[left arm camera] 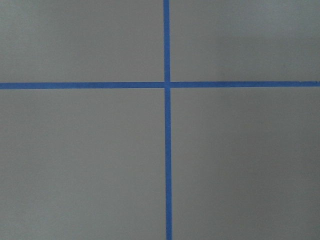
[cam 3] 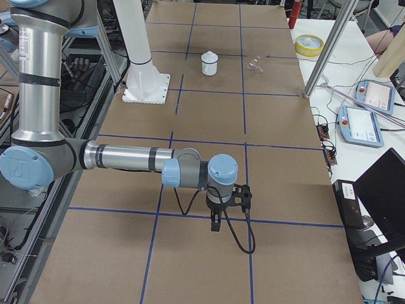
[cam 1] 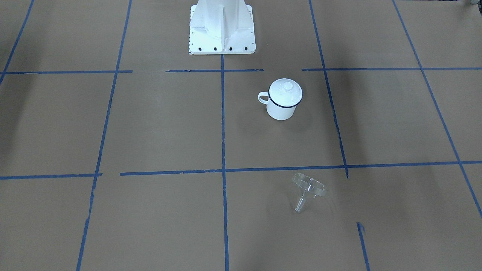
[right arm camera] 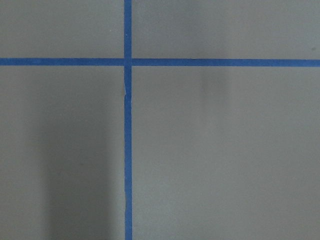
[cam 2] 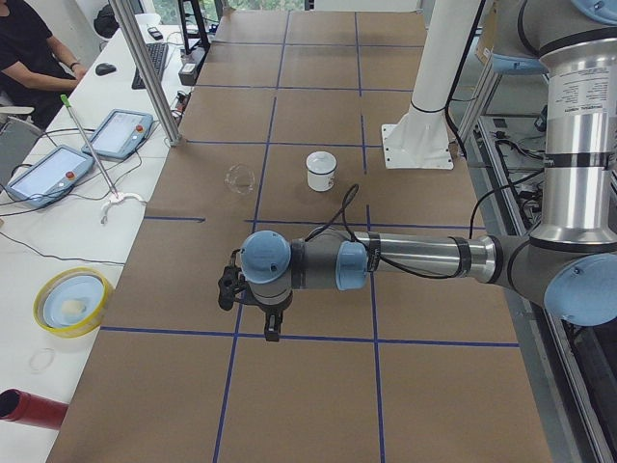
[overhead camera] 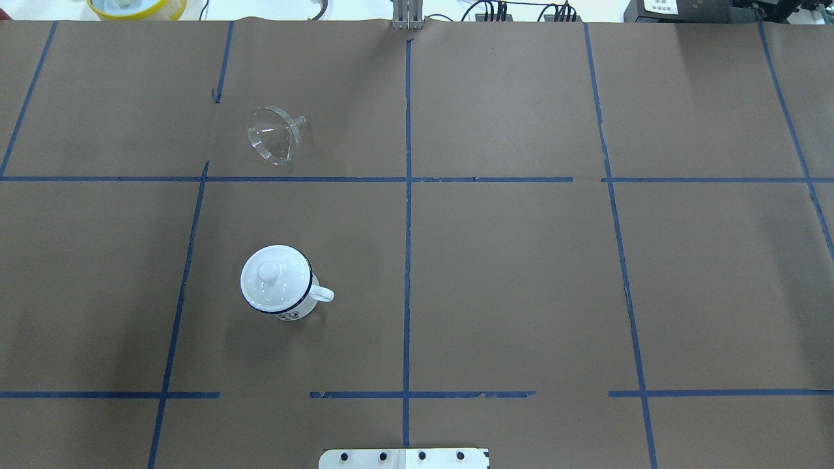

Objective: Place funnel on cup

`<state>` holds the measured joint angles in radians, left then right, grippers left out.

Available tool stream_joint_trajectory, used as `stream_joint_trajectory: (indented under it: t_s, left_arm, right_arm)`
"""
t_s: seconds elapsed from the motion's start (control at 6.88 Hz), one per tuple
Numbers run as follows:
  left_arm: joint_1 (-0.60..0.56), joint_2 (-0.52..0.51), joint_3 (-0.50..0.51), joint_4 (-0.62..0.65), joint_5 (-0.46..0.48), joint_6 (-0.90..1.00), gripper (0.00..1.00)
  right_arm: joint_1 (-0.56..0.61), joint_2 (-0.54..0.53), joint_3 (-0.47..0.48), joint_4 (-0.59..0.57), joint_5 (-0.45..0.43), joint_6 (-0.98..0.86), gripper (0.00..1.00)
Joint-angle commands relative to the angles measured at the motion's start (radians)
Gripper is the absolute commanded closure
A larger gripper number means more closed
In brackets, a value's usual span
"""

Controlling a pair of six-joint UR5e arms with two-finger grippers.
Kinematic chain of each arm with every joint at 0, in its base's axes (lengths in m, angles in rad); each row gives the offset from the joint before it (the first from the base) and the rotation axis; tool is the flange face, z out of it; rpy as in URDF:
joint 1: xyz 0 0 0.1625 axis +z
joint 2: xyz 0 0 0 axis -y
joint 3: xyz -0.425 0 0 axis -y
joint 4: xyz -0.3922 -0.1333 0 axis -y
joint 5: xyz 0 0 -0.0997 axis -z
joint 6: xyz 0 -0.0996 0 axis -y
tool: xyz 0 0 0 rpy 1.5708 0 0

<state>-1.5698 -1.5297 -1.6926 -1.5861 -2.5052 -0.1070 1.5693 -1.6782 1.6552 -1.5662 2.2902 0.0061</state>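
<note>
Not started. Funnel (overhead camera: 273, 135) on its side, far left; cup (overhead camera: 294, 311) nearer, w/ lid (overhead camera: 268, 277) on. Left gripper (cam 2: 273, 331) & right gripper (cam 3: 216, 225) well away, open/closed can't tell.

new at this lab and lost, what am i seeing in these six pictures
This is a robot with two arms at a brown table marked with blue tape. Two pictures look down on it, one from behind the robot, one facing it. Two are taken from the table's ends and show the left pincer and the right pincer pointing down, nothing seen in them; open or shut, I cannot tell. The last two come from wrist cameras and show only bare table and tape. On the table stands a white cup with a lid on it; a clear funnel lies apart, on its side.
</note>
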Motion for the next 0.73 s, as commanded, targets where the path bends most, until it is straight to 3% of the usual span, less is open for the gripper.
stream_joint_trajectory:
  t_s: [0.0, 0.44, 0.58]
  left_arm:
    - [0.232, -0.099, -0.082, -0.112, 0.094, -0.551, 0.00]
    - [0.495, -0.189, -0.315, -0.094, 0.210, -0.988, 0.00]
    - [0.607, -0.284, -0.341, 0.025, 0.273, -1.076, 0.00]
  right_arm:
    - [0.000, 0.000, 0.001, 0.000, 0.000, 0.000, 0.00]
    - [0.000, 0.000, 0.001, 0.000, 0.000, 0.000, 0.00]
    - [0.000, 0.000, 0.001, 0.000, 0.000, 0.000, 0.00]
